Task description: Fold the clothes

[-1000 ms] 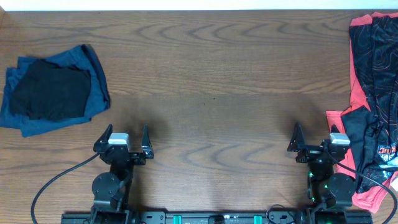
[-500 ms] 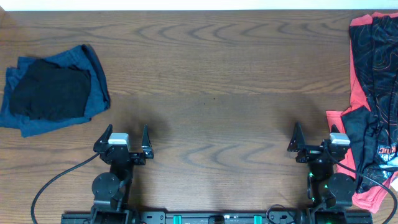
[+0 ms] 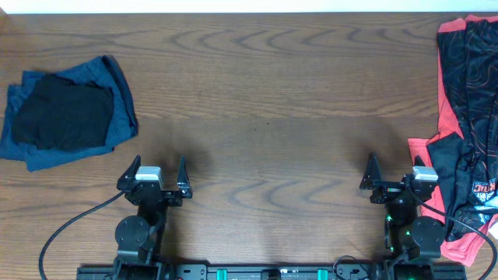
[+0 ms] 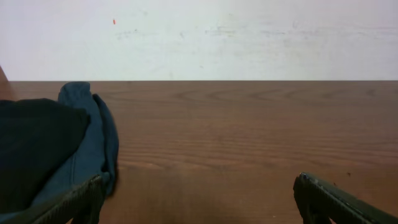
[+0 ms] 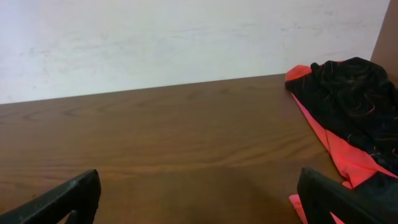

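Black jersey (image 3: 475,101) with orange contour lines heaped unfolded on a coral-red garment (image 3: 447,85) at the right edge of the table (image 3: 264,93), just beside the right gripper (image 3: 395,177); both it and the left gripper (image 3: 158,173) parked wide open, empty, unmoved for the past second, folding not yet begun.

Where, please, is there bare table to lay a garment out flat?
The middle of the wooden table is bare, bordered by the folded blue and black pile at left, the black and coral-red clothes at right, and the open left hand and right hand in front. Only beside the right hand is it crowded.
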You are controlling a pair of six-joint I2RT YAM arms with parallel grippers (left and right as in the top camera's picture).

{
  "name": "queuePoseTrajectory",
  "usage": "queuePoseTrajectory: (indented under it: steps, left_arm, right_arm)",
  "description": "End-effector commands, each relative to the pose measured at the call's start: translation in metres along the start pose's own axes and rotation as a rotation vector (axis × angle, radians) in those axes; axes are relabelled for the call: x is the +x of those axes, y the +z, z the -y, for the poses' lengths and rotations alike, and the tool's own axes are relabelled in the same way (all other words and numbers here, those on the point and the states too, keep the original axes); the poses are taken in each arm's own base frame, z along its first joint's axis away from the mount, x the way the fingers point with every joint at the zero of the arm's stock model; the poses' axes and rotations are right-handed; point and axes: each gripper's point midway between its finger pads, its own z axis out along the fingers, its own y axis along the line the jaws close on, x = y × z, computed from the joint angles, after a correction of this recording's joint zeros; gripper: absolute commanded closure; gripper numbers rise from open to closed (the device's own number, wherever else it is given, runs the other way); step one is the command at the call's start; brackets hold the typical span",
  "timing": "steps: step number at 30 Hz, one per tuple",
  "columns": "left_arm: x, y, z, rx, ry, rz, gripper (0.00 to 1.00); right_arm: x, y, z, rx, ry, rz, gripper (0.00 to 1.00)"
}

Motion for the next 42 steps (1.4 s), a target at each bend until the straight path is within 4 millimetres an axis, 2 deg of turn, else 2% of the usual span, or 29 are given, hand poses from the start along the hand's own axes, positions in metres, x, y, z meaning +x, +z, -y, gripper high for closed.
queuePoseTrajectory:
  steps: [1, 8, 12, 15, 23, 34, 38, 40, 42]
  left_arm:
    - [0.016, 0.0, -0.004, -0.022, 0.012, -0.05, 0.02]
    - [0.016, 0.0, -0.004, -0.022, 0.006, -0.049, 0.02]
    - [0.015, 0.0, -0.004, -0.024, -0.068, -0.05, 0.02]
    - [0.013, -0.002, -0.004, -0.027, -0.111, -0.069, 0.02]
    - [0.016, -0.012, -0.002, -0.03, -0.102, -0.299, 0.02]
    - [0.004, 0.004, 0.0, -0.062, -0.086, -0.657, 0.02]
    - [0.008, 0.011, 0.0, -0.086, -0.131, -0.716, 0.02]
    - [0.014, 0.012, 0.0, -0.095, -0.143, -0.742, 0.02]
    - [0.019, 0.012, 0.0, -0.097, -0.142, -0.764, 0.02]
  right_arm:
    - [0.0, 0.0, 0.0, -0.001, -0.009, 0.001, 0.01]
    - [0.001, 0.0, 0.0, -0.004, -0.009, -0.002, 0.01]
    - [0.003, 0.0, 0.0, -0.001, -0.009, -0.019, 0.01]
    - [0.009, -0.001, 0.008, 0.046, -0.01, -0.074, 0.01]
    - [0.015, -0.004, 0.03, 0.203, 0.002, -0.313, 0.01]
    - [0.045, 0.031, 0.022, 0.194, 0.011, -0.724, 0.01]
    - [0.048, 0.048, 0.022, 0.201, 0.008, -0.778, 0.01]
    - [0.051, 0.054, 0.027, 0.221, -0.016, -0.784, 0.01]
    - [0.051, 0.058, 0.042, 0.295, -0.041, -0.771, 0.01]
